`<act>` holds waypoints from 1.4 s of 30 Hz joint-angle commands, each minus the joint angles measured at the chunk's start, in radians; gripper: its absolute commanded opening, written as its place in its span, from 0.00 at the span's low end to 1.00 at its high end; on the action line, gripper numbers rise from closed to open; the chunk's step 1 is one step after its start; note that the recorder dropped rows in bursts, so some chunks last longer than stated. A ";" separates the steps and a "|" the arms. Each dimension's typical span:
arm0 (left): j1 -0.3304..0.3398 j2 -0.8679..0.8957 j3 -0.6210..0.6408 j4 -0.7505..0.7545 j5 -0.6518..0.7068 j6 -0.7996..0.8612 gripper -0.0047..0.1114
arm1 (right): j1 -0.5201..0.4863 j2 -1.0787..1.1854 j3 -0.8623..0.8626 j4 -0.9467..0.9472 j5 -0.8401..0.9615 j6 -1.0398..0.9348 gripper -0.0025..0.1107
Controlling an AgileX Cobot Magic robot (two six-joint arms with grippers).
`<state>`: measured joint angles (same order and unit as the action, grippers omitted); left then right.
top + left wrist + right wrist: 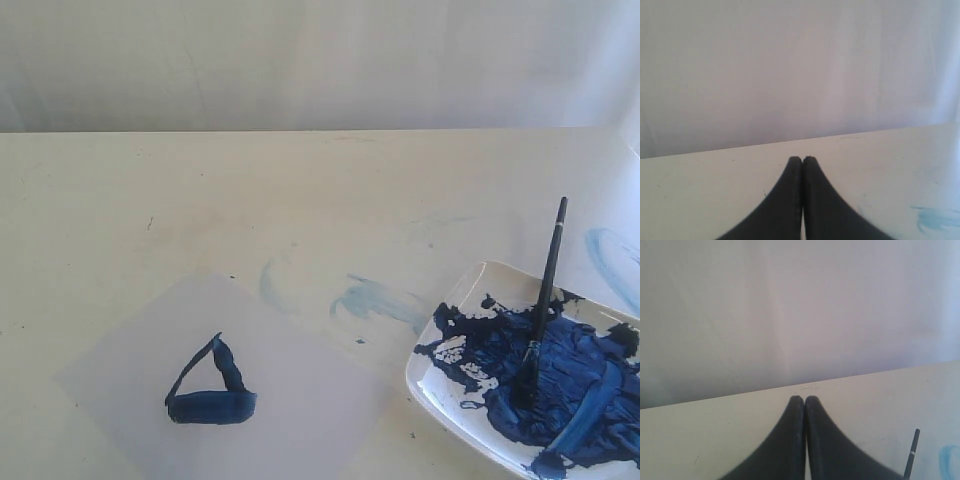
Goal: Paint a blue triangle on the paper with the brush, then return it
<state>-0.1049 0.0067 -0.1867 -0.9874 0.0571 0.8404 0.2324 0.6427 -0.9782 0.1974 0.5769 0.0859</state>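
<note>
Left gripper (802,160): black fingers pressed tip to tip, nothing between them, held over the bare table (700,190) and facing a plain pale wall (790,65). Right gripper (804,399): likewise clenched and empty, with the upper end of the brush (911,455) visible beside it and clear of it. In the exterior view neither gripper appears. The brush (545,300) rests unattended on the plate (428,388) at the lower right, its tip down in thick dark-blue paint and its black handle running steeply up past the plate's far rim. A pale band rings the handle near its upper end; it is too small to read as a marking. The paper (300,400) lies flat on the table at the lower left, close beside the plate. The triangle (210,390) sits on the paper's left half: a broad base stroke and two thinner sides meeting at a point above it. Pale-blue smears (375,300) mark the table beyond the paper, between it and the plate, with another to the plate's far right.
</note>
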 commanded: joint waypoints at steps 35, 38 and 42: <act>-0.006 -0.007 0.187 0.926 0.162 -0.684 0.04 | 0.006 -0.005 0.003 -0.007 0.005 -0.010 0.02; -0.006 -0.007 0.187 0.926 0.162 -0.693 0.04 | 0.006 -0.005 0.003 -0.007 0.005 -0.010 0.02; -0.006 -0.007 0.187 0.926 0.162 -0.760 0.04 | 0.006 -0.005 0.003 -0.007 0.005 -0.010 0.02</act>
<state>-0.1049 0.0046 -0.0036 -0.0489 0.2211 0.1266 0.2324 0.6427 -0.9782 0.1974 0.5908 0.0859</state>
